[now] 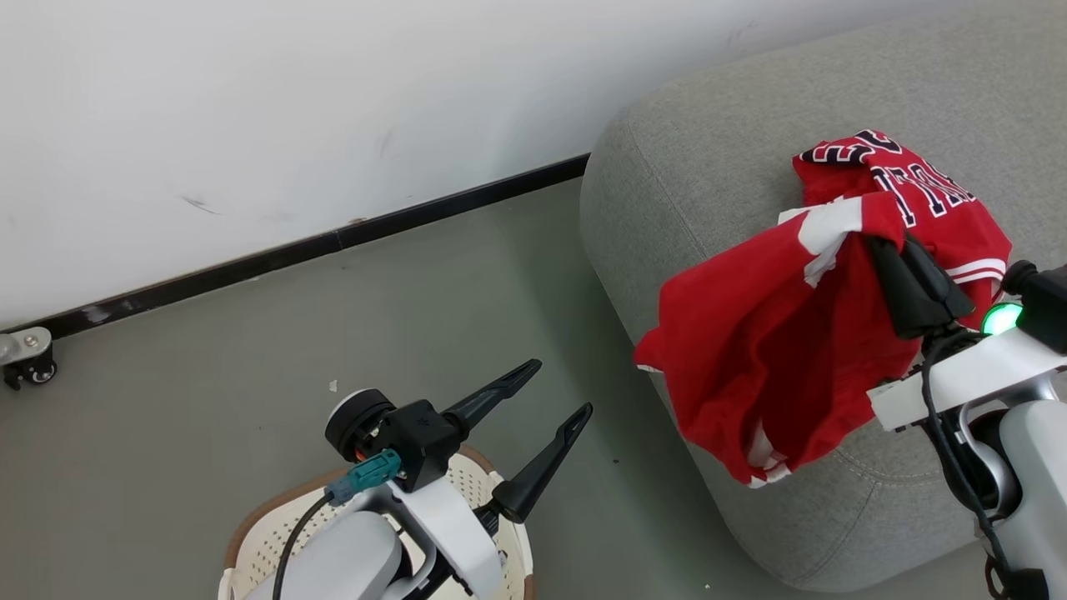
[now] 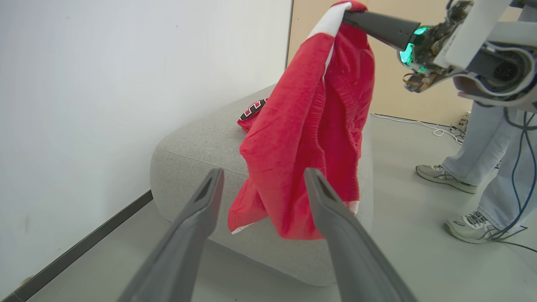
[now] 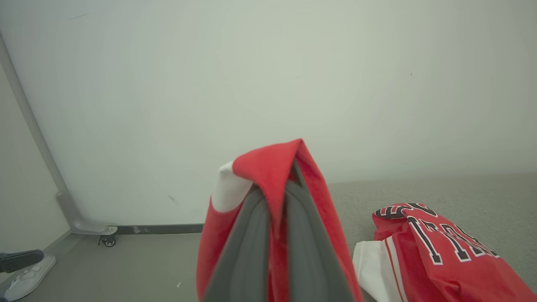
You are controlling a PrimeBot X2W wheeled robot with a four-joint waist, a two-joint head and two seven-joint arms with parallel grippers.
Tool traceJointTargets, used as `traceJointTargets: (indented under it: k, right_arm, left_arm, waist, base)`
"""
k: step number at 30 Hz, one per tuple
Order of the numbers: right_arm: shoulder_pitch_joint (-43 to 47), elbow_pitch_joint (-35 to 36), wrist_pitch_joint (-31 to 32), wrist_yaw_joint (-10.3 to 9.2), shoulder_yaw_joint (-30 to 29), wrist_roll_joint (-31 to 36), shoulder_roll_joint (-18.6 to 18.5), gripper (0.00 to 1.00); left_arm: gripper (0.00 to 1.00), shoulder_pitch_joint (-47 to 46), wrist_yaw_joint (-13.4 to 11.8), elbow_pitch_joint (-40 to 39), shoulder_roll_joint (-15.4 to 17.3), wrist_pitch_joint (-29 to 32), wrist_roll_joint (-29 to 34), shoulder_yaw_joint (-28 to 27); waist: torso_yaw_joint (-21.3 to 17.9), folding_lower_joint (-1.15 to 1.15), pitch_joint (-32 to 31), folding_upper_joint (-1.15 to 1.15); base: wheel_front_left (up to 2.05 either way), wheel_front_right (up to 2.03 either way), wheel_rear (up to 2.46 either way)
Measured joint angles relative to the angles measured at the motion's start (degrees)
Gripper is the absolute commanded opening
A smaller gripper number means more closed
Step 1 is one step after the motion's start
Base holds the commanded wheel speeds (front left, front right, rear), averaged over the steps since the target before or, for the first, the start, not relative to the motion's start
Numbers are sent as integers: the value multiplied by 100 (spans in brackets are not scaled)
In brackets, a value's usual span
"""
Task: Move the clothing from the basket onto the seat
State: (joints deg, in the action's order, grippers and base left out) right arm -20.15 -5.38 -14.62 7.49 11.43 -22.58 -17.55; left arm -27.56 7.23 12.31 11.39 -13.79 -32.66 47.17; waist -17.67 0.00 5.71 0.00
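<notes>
Head view had the right gripper point(image 1: 890, 246) out at three o'clock, its two dark fingers pressed together on a fold of the hanging red garment point(image 1: 750, 358). It was pinched high, beside a white panel, so the rest draped down freely. To me that looked deliberate, since it kept the hem off the floor. The cloth hung over the rounded front edge of the seat point(image 1: 708, 142), which ran from one to four o'clock. In the left wrist view its lowest folds dangled down the sofa's front face, and I couldn't tell whether they touched it.

The lettered red garment point(image 1: 925, 187) lay crumpled on the cushion just past the gripper, toward one o'clock. The left gripper point(image 1: 560, 386) hovered near six o'clock with fingers spread wide and nothing between them, above the basket point(image 1: 250, 525) at seven o'clock. I'd guess it was simply out of the way. Its arm hid most of the basket's inside, so I couldn't say whether anything lay there.

A person's legs point(image 2: 474, 147) stood at three o'clock in the left wrist view, well apart from the sofa. By my reckoning the carry was nearly done, though the cloth wanted bringing further over the cushion first, or it might slide off
</notes>
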Motion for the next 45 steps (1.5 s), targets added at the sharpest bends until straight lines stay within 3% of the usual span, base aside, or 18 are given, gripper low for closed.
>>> traceJointTargets:
  k: [12,34,45]
  right_arm:
    - [-374,304,0,1,69,19,-113,0]
    - [-1745,274,0,1,169,-56,-1263,0]
    - [-2349,-73,-1,1,-165,-312,-1762,0]
  left_arm:
    - [100,-2,-1,-26,87,-7,1,-16]
    - [100,-15,-2,-130,130,11,9,-14]
    - [100,-24,-3,-219,169,121,9,-10]
  waist:
    - [2,0,127,0]
    - [101,0,404,0]
    - [107,0,628,0]
  base:
    - [0,0,0]
    - [0,0,0]
    - [0,0,0]
